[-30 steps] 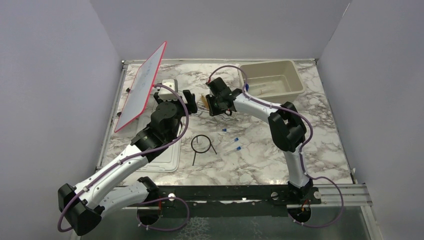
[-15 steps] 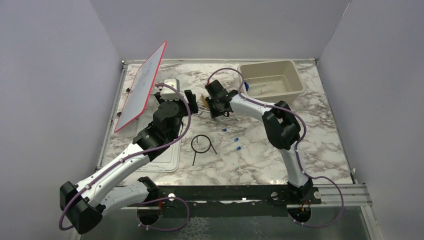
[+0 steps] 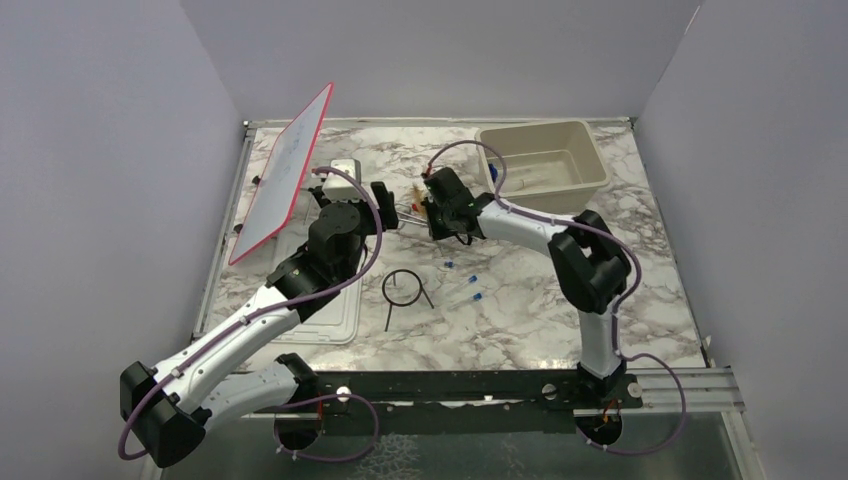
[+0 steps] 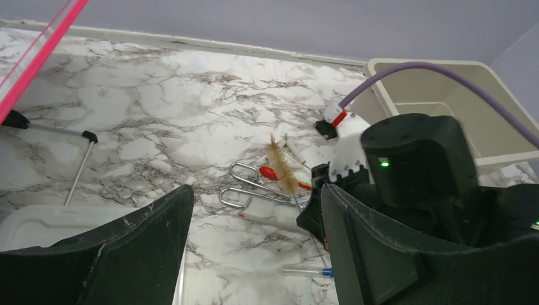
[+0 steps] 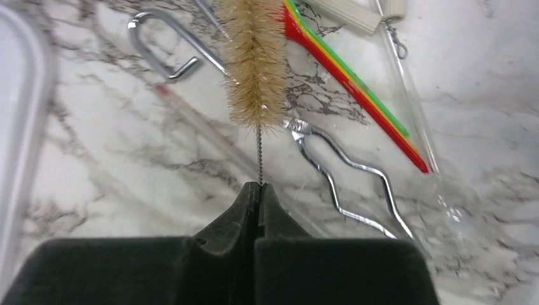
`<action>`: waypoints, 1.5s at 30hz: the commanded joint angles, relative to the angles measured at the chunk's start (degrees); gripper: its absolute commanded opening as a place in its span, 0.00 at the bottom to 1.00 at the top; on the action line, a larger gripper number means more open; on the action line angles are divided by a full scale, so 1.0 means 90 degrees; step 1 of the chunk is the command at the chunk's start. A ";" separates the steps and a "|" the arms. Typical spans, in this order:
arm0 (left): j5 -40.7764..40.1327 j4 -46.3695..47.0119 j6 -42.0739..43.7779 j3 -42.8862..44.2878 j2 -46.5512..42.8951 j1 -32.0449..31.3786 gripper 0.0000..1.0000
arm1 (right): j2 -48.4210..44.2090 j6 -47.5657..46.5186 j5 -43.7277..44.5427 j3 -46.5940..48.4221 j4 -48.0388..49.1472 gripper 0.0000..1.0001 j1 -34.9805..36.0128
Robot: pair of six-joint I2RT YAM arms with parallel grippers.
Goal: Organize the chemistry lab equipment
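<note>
The marble table (image 3: pixel 520 320) is seen filling the middle of the overhead view. A red-framed white board (image 3: pixel 285 175) is propped at a tilt in the upper left, and a beige tub (image 3: pixel 530 128) is set in the upper right. A white slotted lid (image 3: pixel 338 318) is partly covered by the left arm in the lower left.

The left gripper (image 3: pixel 385 205) is held just left of centre. In its own wrist view, its jaws (image 4: pixel 254 248) are spread wide, and nothing is held between them. The right gripper (image 3: pixel 437 205) is placed just beside it, upper centre. In its own wrist view, it (image 5: pixel 257 190) is pinched shut on the thin twisted wire stem of a tan bristle brush (image 5: pixel 254 63), whose bristled head is pointed toward the top of that frame.

A black wire ring with legs (image 3: pixel 403 288) is laid on the marble at centre, below both grippers and apart from them. The silvery wire tongs (image 4: pixel 251 187) are spread on the table beside the brush, their loops toward the left of the left wrist view. An orange-red stick (image 5: pixel 356 95) is laid diagonally in the upper right of the right wrist view, close to the tongs. Thin clear blue-capped tubes (image 3: pixel 468 284) are scattered right of the ring, and a small blue piece (image 3: pixel 477 298) is found just above them.
</note>
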 commanded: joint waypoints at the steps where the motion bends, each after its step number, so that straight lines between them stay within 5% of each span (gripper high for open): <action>1: 0.0556 -0.0043 -0.0354 0.0153 -0.0092 0.0016 0.77 | -0.1643 0.0376 -0.0270 -0.0908 0.1591 0.00 0.0065; 7: 0.1885 0.0010 -0.0899 0.0331 0.0108 0.0014 0.80 | -0.3364 0.1308 -0.0178 -0.1948 0.2599 0.01 0.0055; 16: 0.4533 0.1028 -0.1575 0.0390 0.0762 0.0020 0.77 | -0.4962 0.3310 -0.0530 -0.2615 0.2616 0.01 0.0043; 20: 0.5095 0.1194 -0.1702 0.0391 0.0930 0.0020 0.61 | -0.5231 0.3626 -0.0827 -0.2720 0.2531 0.01 0.0038; 29: 0.5118 0.1108 -0.1344 0.0246 0.0841 0.0017 0.00 | -0.5538 0.3528 -0.0692 -0.2756 0.2189 0.01 0.0041; 35: 0.5392 0.0967 -0.1060 0.0248 0.0831 0.0015 0.00 | -0.5439 0.3430 -0.0260 -0.2571 0.2057 0.22 0.0037; 38: 0.5439 0.0863 -0.1004 0.0268 0.0841 0.0014 0.00 | -0.5290 0.3349 -0.0015 -0.2325 0.1913 0.25 0.0040; 45: 0.5083 0.0568 -0.0950 0.0369 0.0869 0.0020 0.01 | -0.5180 0.3263 0.0114 -0.2260 0.1862 0.04 -0.0012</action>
